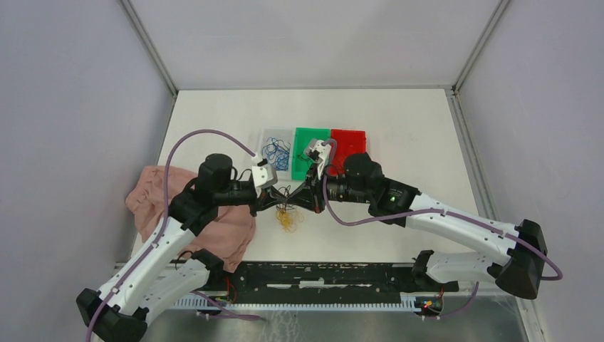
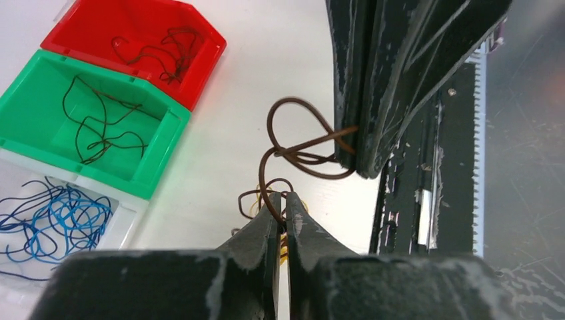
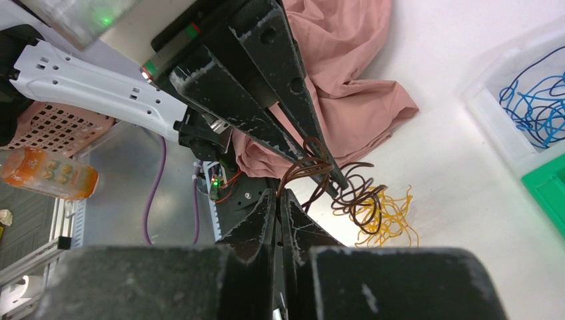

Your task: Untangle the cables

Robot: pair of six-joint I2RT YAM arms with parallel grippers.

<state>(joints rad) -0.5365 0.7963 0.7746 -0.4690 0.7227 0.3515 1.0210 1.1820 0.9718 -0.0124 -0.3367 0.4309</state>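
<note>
brown cables point(image 3: 356, 197), yellow cables point(image 3: 393, 225), blue cables point(image 2: 56, 217), green bin point(image 2: 164, 160), red bin point(image 2: 200, 61), pink cloth point(image 3: 340, 67)

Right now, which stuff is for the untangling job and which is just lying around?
For the job: left gripper, right gripper, brown cables they hold, yellow cables, blue cables, clear bin, green bin, red bin.
Just lying about: pink cloth.

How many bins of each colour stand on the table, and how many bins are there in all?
Clear bin: 1
Green bin: 1
Red bin: 1
Total: 3
</note>
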